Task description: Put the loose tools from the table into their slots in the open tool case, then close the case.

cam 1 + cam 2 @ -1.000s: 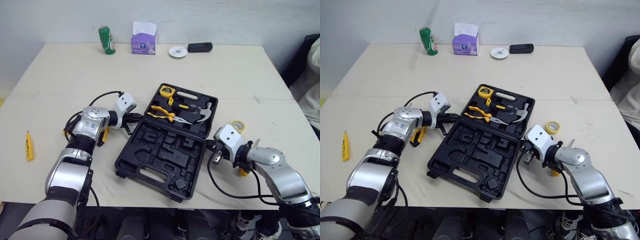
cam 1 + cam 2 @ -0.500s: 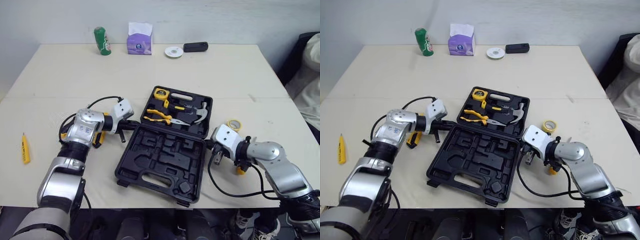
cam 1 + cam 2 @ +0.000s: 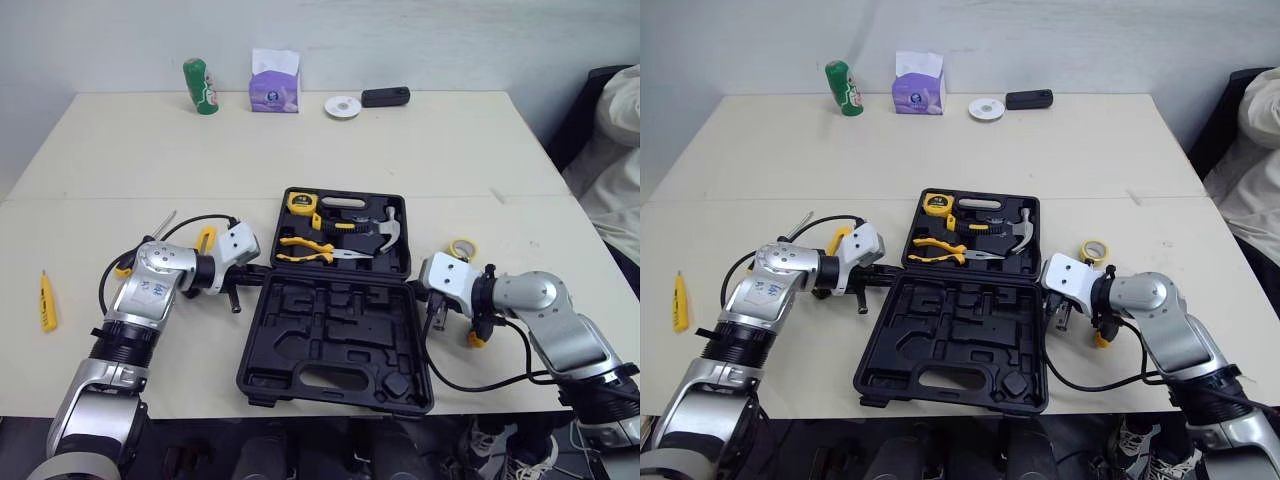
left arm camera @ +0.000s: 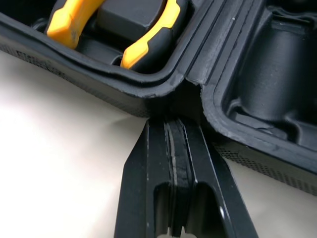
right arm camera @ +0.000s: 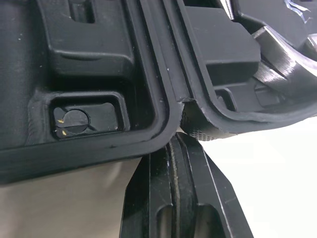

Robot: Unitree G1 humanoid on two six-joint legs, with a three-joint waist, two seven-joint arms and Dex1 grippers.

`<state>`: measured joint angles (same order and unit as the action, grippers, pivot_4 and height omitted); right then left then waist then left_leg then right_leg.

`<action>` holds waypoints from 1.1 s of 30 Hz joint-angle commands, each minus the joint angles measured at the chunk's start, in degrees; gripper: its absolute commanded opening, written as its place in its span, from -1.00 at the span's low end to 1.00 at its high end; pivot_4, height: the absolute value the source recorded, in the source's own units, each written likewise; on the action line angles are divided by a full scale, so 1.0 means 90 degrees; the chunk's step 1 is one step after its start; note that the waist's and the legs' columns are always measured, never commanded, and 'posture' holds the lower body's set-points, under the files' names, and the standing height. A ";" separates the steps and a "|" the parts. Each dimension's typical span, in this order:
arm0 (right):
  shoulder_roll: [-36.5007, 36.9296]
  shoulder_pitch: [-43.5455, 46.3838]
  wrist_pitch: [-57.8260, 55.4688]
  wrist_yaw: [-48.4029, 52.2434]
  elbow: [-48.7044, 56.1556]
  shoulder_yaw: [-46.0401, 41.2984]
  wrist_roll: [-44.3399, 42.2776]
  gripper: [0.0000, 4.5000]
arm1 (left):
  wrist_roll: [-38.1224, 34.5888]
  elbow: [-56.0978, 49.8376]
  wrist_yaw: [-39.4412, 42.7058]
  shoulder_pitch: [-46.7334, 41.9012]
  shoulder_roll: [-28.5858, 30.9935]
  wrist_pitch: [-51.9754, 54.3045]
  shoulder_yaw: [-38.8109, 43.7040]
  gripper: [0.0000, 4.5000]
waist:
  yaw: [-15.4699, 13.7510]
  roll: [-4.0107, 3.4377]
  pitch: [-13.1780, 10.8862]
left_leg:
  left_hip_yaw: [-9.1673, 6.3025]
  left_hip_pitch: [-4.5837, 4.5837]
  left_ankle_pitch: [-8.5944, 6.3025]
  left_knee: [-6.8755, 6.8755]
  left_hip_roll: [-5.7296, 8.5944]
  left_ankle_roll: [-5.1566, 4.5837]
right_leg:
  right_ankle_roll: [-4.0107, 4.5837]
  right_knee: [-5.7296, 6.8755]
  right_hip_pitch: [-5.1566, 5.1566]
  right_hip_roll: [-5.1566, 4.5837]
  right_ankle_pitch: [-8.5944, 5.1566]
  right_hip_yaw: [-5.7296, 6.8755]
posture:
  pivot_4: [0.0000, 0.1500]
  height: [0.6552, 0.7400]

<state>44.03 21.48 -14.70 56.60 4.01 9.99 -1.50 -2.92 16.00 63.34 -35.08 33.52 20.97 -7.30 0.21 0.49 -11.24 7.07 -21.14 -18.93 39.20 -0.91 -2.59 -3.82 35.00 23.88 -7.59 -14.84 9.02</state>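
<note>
Case (image 3: 335, 325) is lying open mid-table, with pliers (image 3: 310, 250) and hammer (image 3: 382, 232) sitting in its far half. Left gripper (image 3: 252, 272) and right gripper (image 3: 425, 290) are touching its hinge ends, jaws pinched together and holding nothing, seemingly squaring it up. Screwdriver (image 3: 46, 302) and tape roll (image 3: 462, 248) are lying loose, so slotting is pending; next, one gripper needs opening over a tool.

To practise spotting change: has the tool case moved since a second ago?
Yes. The tool case turned: its near half swung rightward, nearly square with the seam across the table.
</note>
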 commanded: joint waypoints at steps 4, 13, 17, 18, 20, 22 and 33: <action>-0.0005 0.0316 0.0515 0.0106 -0.0396 0.0071 0.0169 -0.97 | -0.0085 -0.0076 -0.0124 0.0026 -0.0192 0.0114 -0.0156 -1.00 | -0.0009 0.0001 0.0000 | -0.0007 0.0003 0.0000 0.0000 0.0001 0.0000 | 0.0000 0.0000 -0.0008 -0.0006 0.0000 0.0004 | 1.00 0.71; -0.0155 0.0527 0.0724 0.0137 -0.0468 0.0278 0.0458 -0.97 | -0.0142 -0.0422 -0.0100 0.0122 -0.0213 0.0203 -0.0218 -1.00 | -0.0007 0.0001 0.0000 | -0.0012 0.0004 0.0002 0.0001 0.0001 0.0003 | 0.0000 0.0003 -0.0010 -0.0008 0.0000 0.0007 | 1.00 0.71; -0.0191 0.0648 0.0853 0.0182 -0.0551 0.0294 0.0534 -0.97 | -0.0183 -0.0625 -0.0053 0.0293 -0.0139 0.0213 -0.0216 -1.00 | 0.0001 0.0001 0.0000 | -0.0013 0.0004 0.0002 0.0001 0.0001 0.0004 | 0.0000 0.0003 -0.0009 -0.0007 0.0000 0.0008 | 1.00 0.71; -0.0207 0.0670 0.0868 0.0201 -0.0540 0.0302 0.0535 -0.97 | -0.0204 -0.0709 -0.0047 0.0353 -0.0130 0.0234 -0.0221 -1.00 | 0.0007 0.0001 0.0000 | -0.0013 0.0003 0.0002 0.0001 0.0001 0.0004 | 0.0000 0.0002 -0.0009 -0.0007 0.0000 0.0008 | 1.00 0.71; -0.0259 0.0701 0.0860 0.0221 -0.0481 0.0311 0.0527 -0.97 | -0.0237 -0.0910 -0.0061 0.0480 -0.0136 0.0294 -0.0235 -1.00 | 0.0014 0.0001 0.0000 | -0.0012 0.0003 0.0001 0.0001 0.0000 0.0005 | 0.0000 0.0000 -0.0009 -0.0007 0.0000 0.0007 | 1.00 0.71; -0.0336 0.0711 0.0710 0.0223 -0.0419 0.0277 0.0457 -0.97 | -0.0277 -0.1074 -0.0061 0.0570 -0.0158 0.0376 -0.0240 -1.00 | 0.0019 0.0001 0.0000 | -0.0012 0.0002 0.0001 0.0001 0.0000 0.0005 | 0.0000 -0.0001 -0.0009 -0.0006 0.0000 0.0007 | 1.00 0.71; -0.0326 0.0545 0.0611 0.0290 -0.0255 0.0129 0.0391 -0.97 | -0.0301 -0.1461 -0.0370 0.1030 0.0031 0.0657 0.0057 -1.00 | 0.0021 0.0000 0.0000 | -0.0014 0.0003 -0.0002 0.0000 -0.0003 0.0009 | 0.0003 -0.0001 -0.0008 -0.0006 -0.0002 0.0006 | 1.00 0.71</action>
<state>42.35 26.26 -9.26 58.81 -1.58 10.85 4.02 -4.24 5.00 59.28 -27.67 34.07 26.07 -4.90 0.40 0.49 -11.23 6.94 -21.11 -18.95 39.19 -0.95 -2.49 -3.78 34.99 23.81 -7.64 -14.86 9.09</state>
